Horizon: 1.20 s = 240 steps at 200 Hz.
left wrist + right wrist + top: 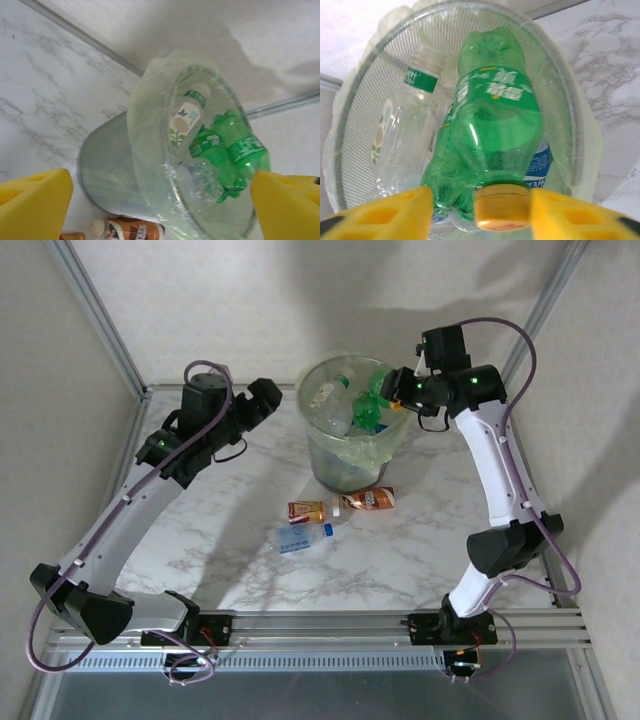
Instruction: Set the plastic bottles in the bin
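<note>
Two robot arms stood bolted to a slotted silver rail [330, 625] at the near edge of the table. The left arm [120, 518] and the right arm [495, 465] both wore curved white shells between chunky black joint housings. Purple cables [520, 350] looped along each arm from base to wrist. Small green lights [471, 381] glowed on the black housings. Close up, the left arm's fingers [32, 200] were blocky yellow pads, and the right arm's fingers [380, 215] showed square recesses.
</note>
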### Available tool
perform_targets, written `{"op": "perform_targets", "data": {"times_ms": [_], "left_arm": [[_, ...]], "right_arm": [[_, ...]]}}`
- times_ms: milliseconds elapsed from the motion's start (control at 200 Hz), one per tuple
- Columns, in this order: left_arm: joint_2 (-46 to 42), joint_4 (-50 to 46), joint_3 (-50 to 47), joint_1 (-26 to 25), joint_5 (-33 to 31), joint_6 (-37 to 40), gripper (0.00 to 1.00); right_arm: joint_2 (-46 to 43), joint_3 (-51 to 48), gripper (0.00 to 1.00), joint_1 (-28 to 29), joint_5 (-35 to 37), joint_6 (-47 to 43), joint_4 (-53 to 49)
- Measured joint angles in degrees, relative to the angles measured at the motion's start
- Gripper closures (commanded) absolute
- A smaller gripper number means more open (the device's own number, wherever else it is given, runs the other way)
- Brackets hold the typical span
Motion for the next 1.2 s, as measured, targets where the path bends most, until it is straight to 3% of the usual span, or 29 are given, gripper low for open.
{"op": "perform_targets", "data": {"times_ms": [85,446,841,1202], "left_arm": [[0.00,-0.13,-1.38,0.00,0.02,-0.22,0.11],[-0.28,0.26,-2.84,0.00,-0.61,-0.57,0.15],[-5.44,0.96,-16.33,-0.35,-0.79,-3.02,0.18],[-10.19,1.44,-28.28,-3.04,-0.22,-6.43,0.19]], "right_arm": [[-0.79,0.00,0.62,0.00,0.57,0.02,0.37],[5.35,5.79,0.69,0.00,4.39,-1.05,2.60],[10.86,4.48,0.73,0.35,4.96,-1.62,4.48],[7.56,3.63,0.42,3.13,6.38,-1.77,4.81]]}}
